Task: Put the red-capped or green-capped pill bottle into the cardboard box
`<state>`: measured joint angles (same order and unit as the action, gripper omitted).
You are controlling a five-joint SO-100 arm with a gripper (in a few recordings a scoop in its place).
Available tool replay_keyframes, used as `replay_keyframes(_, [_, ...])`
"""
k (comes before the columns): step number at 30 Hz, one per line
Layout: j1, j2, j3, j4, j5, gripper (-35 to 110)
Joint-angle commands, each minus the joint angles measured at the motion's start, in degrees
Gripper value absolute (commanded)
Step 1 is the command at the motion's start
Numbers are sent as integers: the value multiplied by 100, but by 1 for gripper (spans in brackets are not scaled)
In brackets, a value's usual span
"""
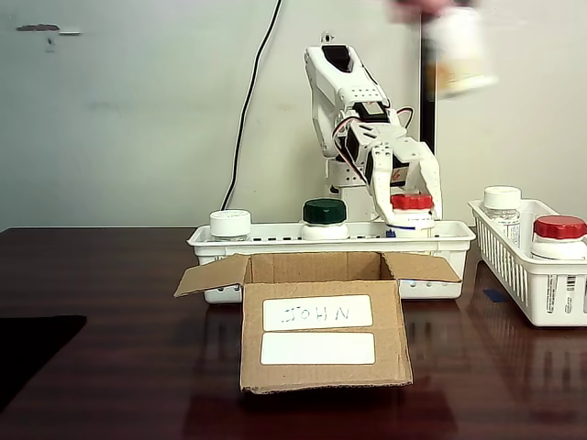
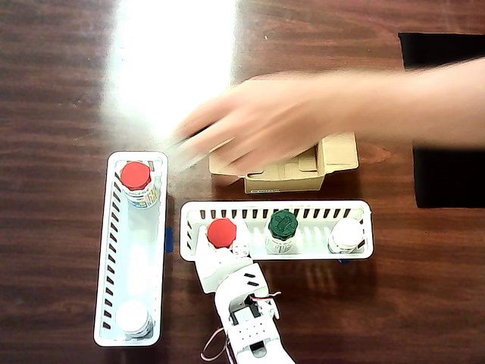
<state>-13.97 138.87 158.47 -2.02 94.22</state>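
Observation:
The red-capped pill bottle (image 1: 412,209) (image 2: 222,232) stands at one end of the white slotted basket (image 1: 275,240) (image 2: 303,252) behind the cardboard box. My white gripper (image 1: 411,216) (image 2: 222,243) reaches down over it, one finger against each side of the red cap, and the bottle still rests in the basket. A green-capped bottle (image 1: 325,217) (image 2: 283,225) stands in the middle of the same basket. The cardboard box (image 1: 321,335) (image 2: 337,152) sits in front with its flaps open. A person's blurred hand (image 2: 265,125) covers most of it from above.
The person's hand holds a blurred bottle (image 1: 456,50) high above the table. A white-capped bottle (image 1: 230,223) (image 2: 347,233) fills the basket's other end. A second basket (image 1: 514,266) (image 2: 106,258) holds another red-capped bottle (image 1: 559,234) (image 2: 136,176) and a white-capped one (image 1: 502,202) (image 2: 133,317).

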Motion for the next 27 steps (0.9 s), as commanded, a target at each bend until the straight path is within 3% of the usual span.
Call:
replay_keyframes(1, [-167,958,-26,721,-18,2])
replay_keyframes(8, [-404,2505,-334,2540,-246,1])
replay_keyframes(14, [-211,2733,-1116,3709,-413,1])
replay_keyframes(27, [598,677,-3858,4166,-624,1])
